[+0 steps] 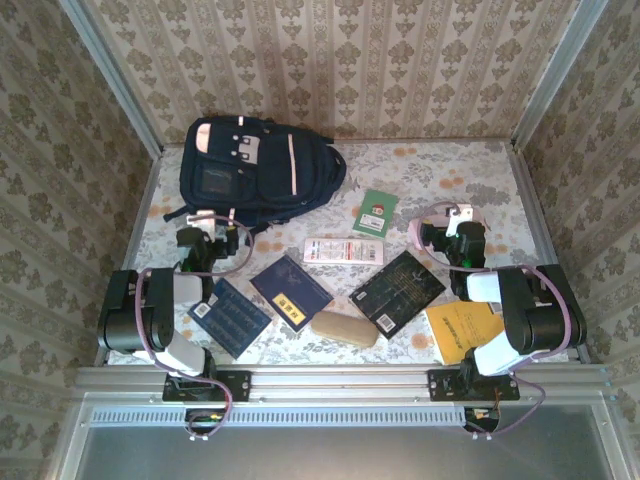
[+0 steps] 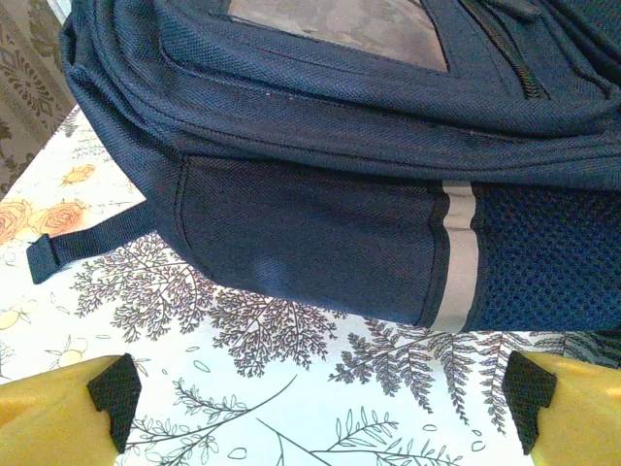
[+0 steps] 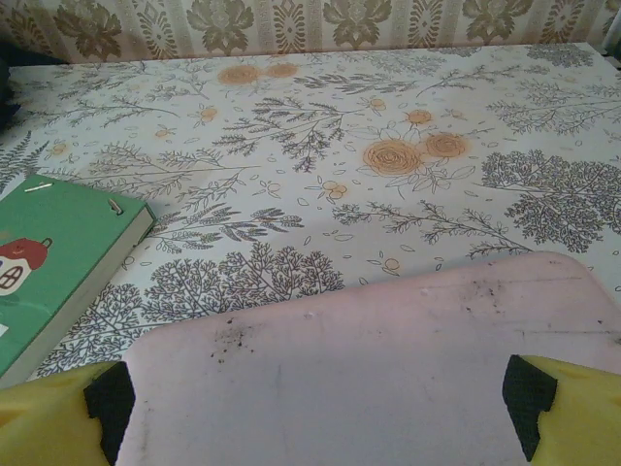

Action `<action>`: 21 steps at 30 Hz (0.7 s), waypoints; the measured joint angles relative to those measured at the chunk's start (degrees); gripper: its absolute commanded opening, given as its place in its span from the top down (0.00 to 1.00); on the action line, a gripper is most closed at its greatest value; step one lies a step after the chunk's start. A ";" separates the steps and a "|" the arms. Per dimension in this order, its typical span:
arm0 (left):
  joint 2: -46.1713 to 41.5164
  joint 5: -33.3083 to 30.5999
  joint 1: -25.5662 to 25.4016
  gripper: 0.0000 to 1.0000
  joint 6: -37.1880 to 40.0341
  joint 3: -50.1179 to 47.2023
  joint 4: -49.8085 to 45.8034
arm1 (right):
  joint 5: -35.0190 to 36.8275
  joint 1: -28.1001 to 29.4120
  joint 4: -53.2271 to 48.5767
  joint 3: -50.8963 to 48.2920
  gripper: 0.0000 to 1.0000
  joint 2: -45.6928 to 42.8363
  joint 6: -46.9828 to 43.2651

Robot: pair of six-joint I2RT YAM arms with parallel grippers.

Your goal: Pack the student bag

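A: Question: where lies the student bag (image 1: 255, 165)?

B: At eleven o'clock on the desk (image 1: 480, 170), lying flat and, I think, not yet opened. The left pincer (image 2: 322, 388), wide and empty, faces its side. It should seek the zipper pull first.

A: And the right pincer (image 3: 320, 393)?

B: Wide around a pale pink flat thing (image 3: 369, 359). Whether it presses it, I cannot tell. Dark books (image 1: 290, 290) and a beige case (image 1: 344, 329) crowd six o'clock.

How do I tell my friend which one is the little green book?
Find the big navy backpack at the back of the table. Just to its right lies the small book. It is the only green one, with a red-roofed house on its cover.
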 measured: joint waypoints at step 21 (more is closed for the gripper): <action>0.00 0.24 0.00 0.00 0.00 0.00 0.00 | 0.00 0.00 -0.44 0.00 0.00 0.00 -0.17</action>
